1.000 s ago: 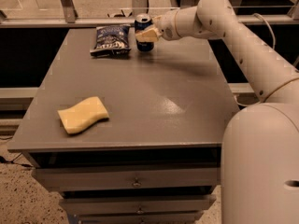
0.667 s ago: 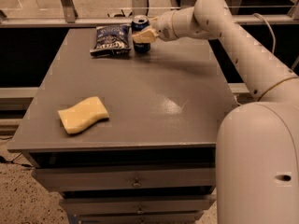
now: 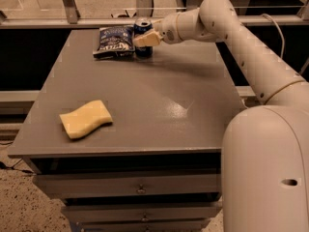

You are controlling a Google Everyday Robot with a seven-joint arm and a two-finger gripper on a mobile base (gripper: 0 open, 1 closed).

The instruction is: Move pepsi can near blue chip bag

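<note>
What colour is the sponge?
Pale yellow sponge, camera view. The gripper releases the pepsi can beside the chip bag.

Upright pepsi can beside blue chip bag; claw around can

At the far edge of your flat grey table, the crinkled dark blue chip bag lies just left of the small dark blue metal pepsi can. Your two-finger gripper reaches in from the right and releases the can. The pale yellow sponge lies well apart, front left.

can 1 | bag 1 | sponge 1 | gripper 1, seemingly at can
</note>
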